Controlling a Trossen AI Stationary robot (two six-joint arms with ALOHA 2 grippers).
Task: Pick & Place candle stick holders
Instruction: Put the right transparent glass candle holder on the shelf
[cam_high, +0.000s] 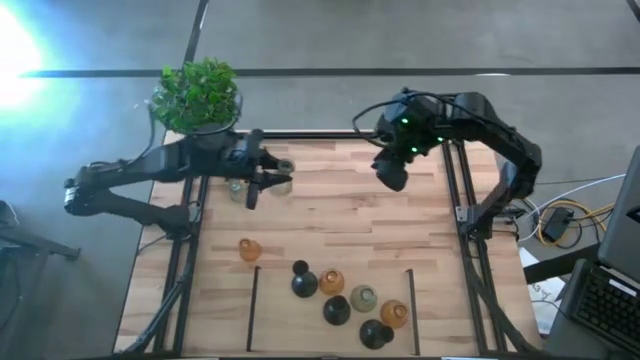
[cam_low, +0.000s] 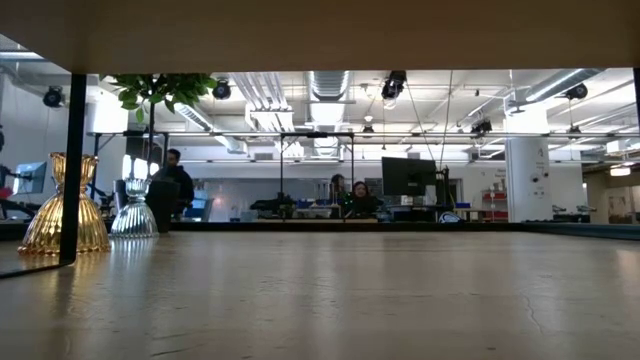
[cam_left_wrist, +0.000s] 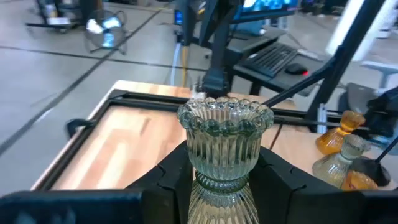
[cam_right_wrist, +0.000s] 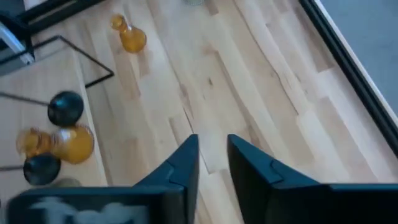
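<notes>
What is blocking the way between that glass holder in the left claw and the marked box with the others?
Only the lone amber holder sits near that path; otherwise bare wood lies between the left gripper, shut on the clear holder, and the box outline.

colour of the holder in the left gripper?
Clear, pale green-grey ribbed glass holder, between the left gripper fingers. Left wrist view shows it best.

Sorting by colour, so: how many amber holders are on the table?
3. The lone amber holder stands left of the cluster; the middle amber holder and right amber holder sit within it. None seems hidden.
</notes>
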